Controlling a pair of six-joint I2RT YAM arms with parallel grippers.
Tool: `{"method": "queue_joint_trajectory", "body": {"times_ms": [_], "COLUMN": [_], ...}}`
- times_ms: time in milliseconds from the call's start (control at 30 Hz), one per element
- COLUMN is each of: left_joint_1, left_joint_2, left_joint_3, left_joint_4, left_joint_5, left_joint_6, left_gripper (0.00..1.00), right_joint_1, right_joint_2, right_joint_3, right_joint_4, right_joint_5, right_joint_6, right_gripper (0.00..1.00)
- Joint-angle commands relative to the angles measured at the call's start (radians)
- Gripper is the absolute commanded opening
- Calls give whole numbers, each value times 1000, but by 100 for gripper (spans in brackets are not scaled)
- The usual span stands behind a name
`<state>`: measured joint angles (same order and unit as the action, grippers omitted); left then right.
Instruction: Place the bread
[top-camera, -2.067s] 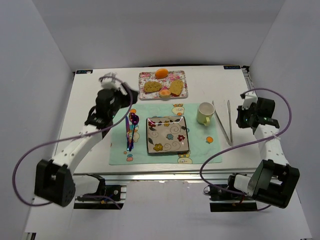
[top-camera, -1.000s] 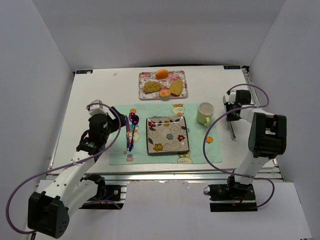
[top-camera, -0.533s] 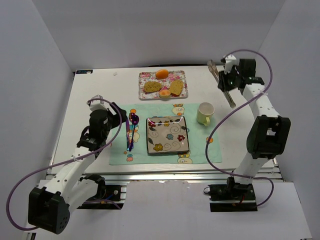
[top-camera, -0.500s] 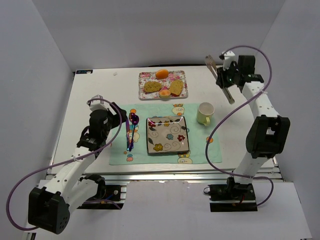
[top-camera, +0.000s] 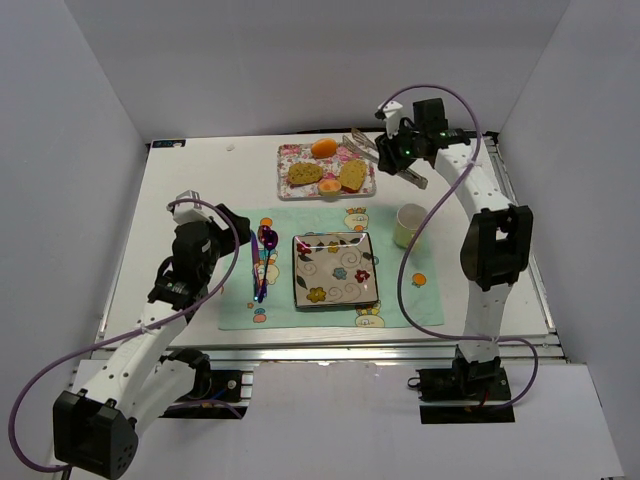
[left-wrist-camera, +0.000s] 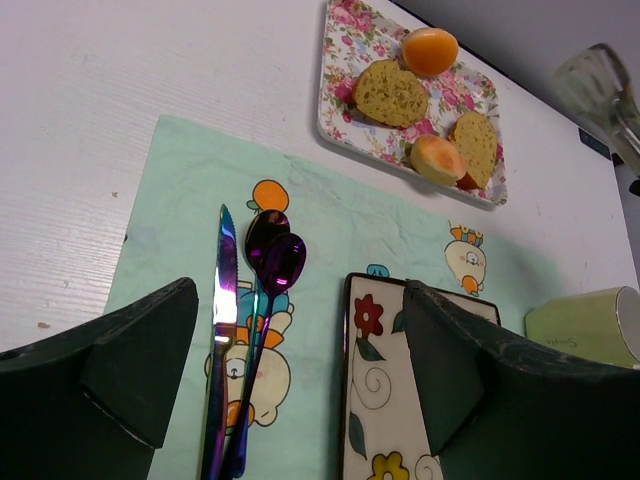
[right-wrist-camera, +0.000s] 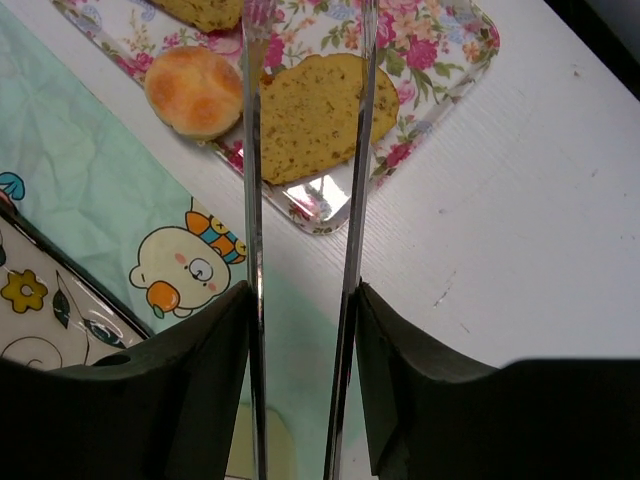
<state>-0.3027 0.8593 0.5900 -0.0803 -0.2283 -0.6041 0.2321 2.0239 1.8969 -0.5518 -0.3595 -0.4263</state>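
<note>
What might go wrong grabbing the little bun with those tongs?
The silver metal tongs point at the flat brown bread slice, not the small round golden bun beside it, so they might pinch the wrong piece. The bun sits at the edge of the flowery tray and may roll off.

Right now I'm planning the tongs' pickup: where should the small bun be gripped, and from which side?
Probably grip the bun across its round middle from above: it lies flat at the tray's near rim, and the slice crowds one side, so set the tongs on its free sides.
</note>
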Motion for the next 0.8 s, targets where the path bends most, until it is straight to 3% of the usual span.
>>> {"method": "queue_joint_trajectory", "body": {"times_ms": [0, 133, 400, 767], "left_joint_1": [5, 5, 5, 5], "left_joint_2": [-23, -17, -17, 0], "left_joint_3": [14, 14, -1, -4], "left_joint_4": [-16, -13, 4, 19], "left_joint_5": [-16, -16, -9, 3], "left_joint_6": [-8, -6, -11, -11], "left_gripper": [92, 92, 92, 92], "right_joint_1": [64, 101, 141, 190], "right_joint_2": [22, 71, 3, 30], "right_joint_3": [102, 140, 59, 47], "right_joint_4": [-19, -63, -151, -180], "right_joint_5": [66, 132, 86, 125], "right_joint_6": [-77, -164, -342, -367], "right_gripper": [50, 50, 51, 52]}}
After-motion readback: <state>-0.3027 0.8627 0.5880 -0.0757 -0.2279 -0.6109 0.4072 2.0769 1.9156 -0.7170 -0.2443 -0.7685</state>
